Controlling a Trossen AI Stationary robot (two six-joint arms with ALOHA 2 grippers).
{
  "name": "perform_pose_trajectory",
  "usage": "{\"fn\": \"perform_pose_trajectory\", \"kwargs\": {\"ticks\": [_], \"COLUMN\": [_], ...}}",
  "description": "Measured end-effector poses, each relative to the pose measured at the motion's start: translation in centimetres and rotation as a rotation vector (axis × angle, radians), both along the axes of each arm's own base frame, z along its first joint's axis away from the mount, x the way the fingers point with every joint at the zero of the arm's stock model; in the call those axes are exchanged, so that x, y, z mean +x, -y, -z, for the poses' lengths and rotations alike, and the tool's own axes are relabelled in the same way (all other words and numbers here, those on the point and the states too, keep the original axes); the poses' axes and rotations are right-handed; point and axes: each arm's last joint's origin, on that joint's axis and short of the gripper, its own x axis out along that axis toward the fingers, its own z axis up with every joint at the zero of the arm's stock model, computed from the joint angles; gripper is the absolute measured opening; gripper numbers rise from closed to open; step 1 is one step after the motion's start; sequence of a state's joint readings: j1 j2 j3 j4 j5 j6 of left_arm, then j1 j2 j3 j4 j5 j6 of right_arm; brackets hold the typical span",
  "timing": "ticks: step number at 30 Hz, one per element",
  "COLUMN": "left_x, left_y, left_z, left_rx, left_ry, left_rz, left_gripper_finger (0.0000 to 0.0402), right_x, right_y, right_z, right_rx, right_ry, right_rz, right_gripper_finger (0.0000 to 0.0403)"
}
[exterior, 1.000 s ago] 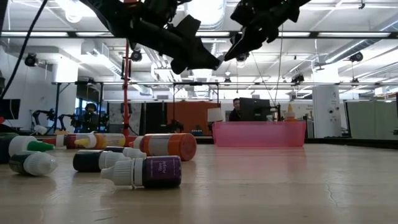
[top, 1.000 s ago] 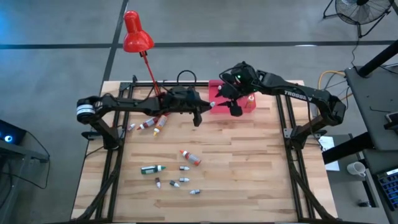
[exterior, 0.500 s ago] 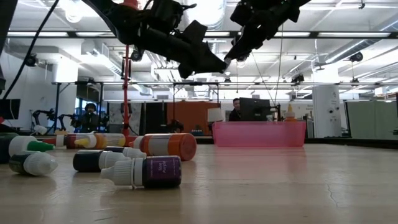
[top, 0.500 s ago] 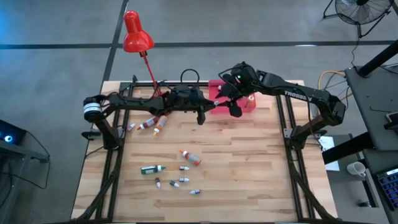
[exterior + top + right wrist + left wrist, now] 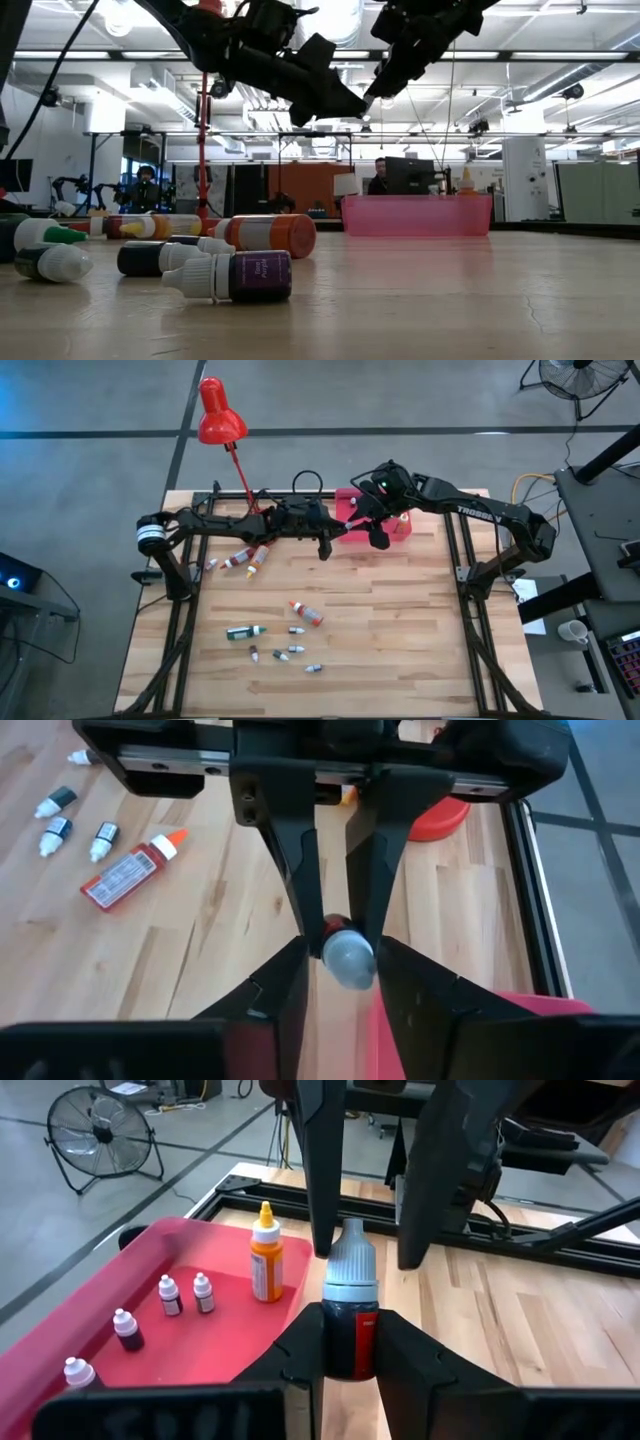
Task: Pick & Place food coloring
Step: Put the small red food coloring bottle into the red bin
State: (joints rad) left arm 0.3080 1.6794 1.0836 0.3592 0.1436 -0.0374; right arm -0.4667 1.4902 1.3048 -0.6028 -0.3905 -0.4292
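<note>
Currently mid-handover above the table, by my reading; step in hand: pass one bottle from arm to arm.

Nearest, low view: loose food coloring lies on the wood, a purple-labelled bottle in front, an orange one just behind it. None touched.

Above, nearer the tray: left gripper is clamped on the body of a small dark bottle with a red label, held nearly level, grey cap standing clear of the fingers. Right gripper comes at it from the opposite side, jaws apart, one finger on each side of the cap. One looks to be touching it; a gap shows at the other. Not a grip yet.

To do well:
- Right jaws should close square on the cap or neck. The cap is tapered and likely slippery, so a tip-only pinch may squirt it out.
- Left should let go only once right is firm.
- Keep the bottle steady during transfer.

Beyond: pink tray, just beside the bottle, holds an orange dropper and several tiny bottles. Probable destination.

Farthest: red desk lamp.
</note>
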Motion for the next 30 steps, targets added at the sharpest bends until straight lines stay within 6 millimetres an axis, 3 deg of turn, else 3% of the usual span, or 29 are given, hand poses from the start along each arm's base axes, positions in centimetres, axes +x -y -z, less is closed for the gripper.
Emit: {"fn": "perform_pose_trajectory", "kwargs": {"ticks": [26,30], "left_x": [0.13,0.11], "left_y": [-0.04,-0.08], "left_z": [-0.40,-0.38], "left_rx": [0.007,0.000], "left_ry": [0.011,0.011], "left_rz": [0.000,-0.021], "left_gripper_finger": [0.0049,0.0069], "right_x": [-0.05,-0.11], "right_y": [0.02,0.07], "right_z": [0.09,0.17], "right_rx": [0.005,-0.013], "right_ry": [-0.009,-0.028], "right_rz": [0.015,0.037], "right_gripper_finger": [0.0052,0.0052]}}
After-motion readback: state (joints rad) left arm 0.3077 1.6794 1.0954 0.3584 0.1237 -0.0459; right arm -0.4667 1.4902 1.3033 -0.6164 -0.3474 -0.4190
